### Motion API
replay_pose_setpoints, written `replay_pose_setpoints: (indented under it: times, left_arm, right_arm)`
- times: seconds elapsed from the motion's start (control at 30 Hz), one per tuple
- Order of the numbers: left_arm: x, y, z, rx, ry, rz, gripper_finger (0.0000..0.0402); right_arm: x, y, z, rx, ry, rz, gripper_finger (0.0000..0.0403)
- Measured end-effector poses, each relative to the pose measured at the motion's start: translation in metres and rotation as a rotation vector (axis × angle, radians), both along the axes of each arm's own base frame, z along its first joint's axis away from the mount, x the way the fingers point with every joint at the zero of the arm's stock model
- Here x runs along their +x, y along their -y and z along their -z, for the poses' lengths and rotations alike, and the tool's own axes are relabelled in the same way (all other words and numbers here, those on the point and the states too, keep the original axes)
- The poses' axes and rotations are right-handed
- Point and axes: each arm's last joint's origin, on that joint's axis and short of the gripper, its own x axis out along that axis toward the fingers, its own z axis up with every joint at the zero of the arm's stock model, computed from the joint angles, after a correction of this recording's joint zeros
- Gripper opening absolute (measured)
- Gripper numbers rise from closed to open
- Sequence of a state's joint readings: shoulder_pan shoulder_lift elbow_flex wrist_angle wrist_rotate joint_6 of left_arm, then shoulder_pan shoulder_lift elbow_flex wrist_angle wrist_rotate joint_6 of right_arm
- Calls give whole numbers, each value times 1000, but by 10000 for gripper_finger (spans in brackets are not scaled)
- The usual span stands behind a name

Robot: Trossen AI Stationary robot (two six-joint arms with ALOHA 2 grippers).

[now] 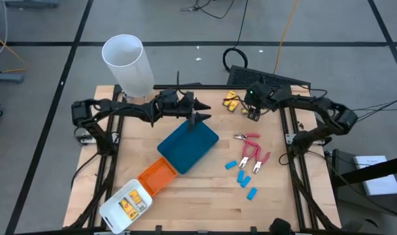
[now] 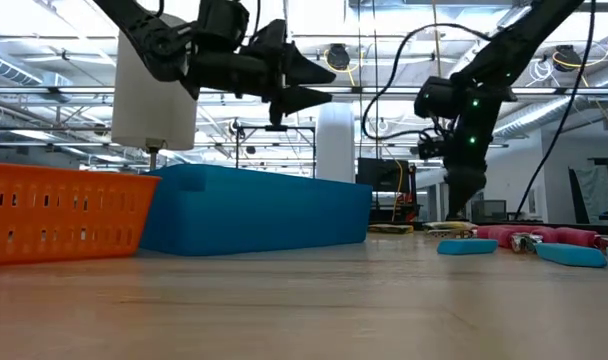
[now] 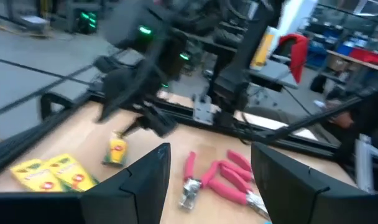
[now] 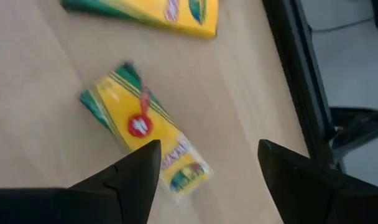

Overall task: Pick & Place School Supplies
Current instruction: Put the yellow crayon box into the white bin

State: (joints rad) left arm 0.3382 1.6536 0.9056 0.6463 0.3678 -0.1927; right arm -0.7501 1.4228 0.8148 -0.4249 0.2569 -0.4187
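Yellow crayon boxes (image 1: 232,101) lie flat near the table's far edge. My right gripper (image 1: 253,114) hangs open just above them. In the right wrist view one box (image 4: 142,127) lies flat on the wood below the open fingers (image 4: 207,174), and a second (image 4: 158,12) lies farther off. Three pink-handled tools (image 1: 252,149) and a few light-blue pieces (image 1: 243,175) lie on the table's right half. My left gripper (image 1: 202,112) is open and empty, raised over the teal tray's far end. More yellow pieces (image 1: 130,205) sit in the white tray.
The teal tray (image 1: 187,145), orange tray (image 1: 158,175) and white tray (image 1: 113,212) stand in a slanting row from the centre to the near left corner. A tall white cylinder (image 1: 128,62) stands at the far left. Bare wood (image 1: 205,196) lies near the blue pieces.
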Motion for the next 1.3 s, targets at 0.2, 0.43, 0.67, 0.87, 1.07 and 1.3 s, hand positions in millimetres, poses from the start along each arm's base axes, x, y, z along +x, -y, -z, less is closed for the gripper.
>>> replay_pose_setpoints:
  times: [0.2, 0.43, 0.67, 0.87, 1.07, 1.3]
  left_arm:
    - [0, 0, -1, 36, 14, 6, 228]
    - [1, 0, -2, 69, 26, 6, 228]
    - [2, 7, 1, 65, -1, 25, 228]
    - [3, 9, 1, 85, 1, 33, 228]
    - [3, 9, 2, 80, -13, 32, 227]
    - [3, 9, 3, 78, -19, 33, 227]
  right_arm:
    - [-5, 10, 0, -52, -58, 67, 258]
    - [-4, 25, 7, -89, -41, 74, 258]
    - [-8, 21, 24, 20, -144, 89, 258]
    - [-6, 4, 16, 59, -129, 122, 258]
    - [-4, -11, -7, 15, -20, 147, 258]
    - [-8, -25, -15, 196, 133, 104, 258]
